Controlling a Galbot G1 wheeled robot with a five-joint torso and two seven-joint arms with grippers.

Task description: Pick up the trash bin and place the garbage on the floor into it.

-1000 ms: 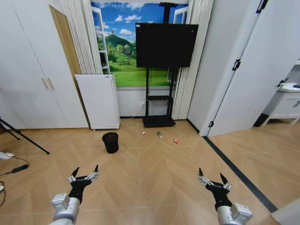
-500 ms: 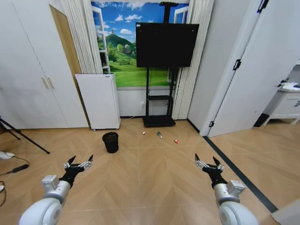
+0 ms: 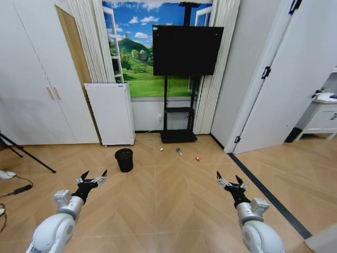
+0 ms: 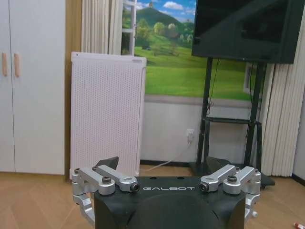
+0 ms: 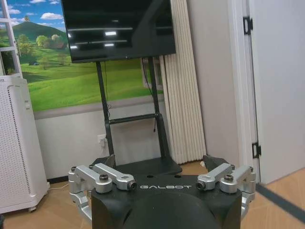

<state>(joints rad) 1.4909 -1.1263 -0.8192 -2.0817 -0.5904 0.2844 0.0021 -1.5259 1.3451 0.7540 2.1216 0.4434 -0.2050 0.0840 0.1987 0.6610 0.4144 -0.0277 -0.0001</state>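
Observation:
The trash bin, small, black and round, stands on the wood floor in front of a white perforated appliance. The garbage lies to its right near the TV stand: a white-and-red scrap, a small bottle and a red bit. My left gripper hovers open, nearer to me than the bin and left of it. My right gripper hovers open on the right, well short of the garbage. In the wrist views both the left gripper and the right gripper are spread wide with nothing between them.
The white perforated appliance stands against the back wall, with a TV on a black stand beside it. A tripod leg and cables lie at the left. A dark floor strip runs along the right by a door.
Both arms have lifted and stretched forward, so the grippers sit higher in the head view and point toward the back wall. Bin and garbage have not moved.

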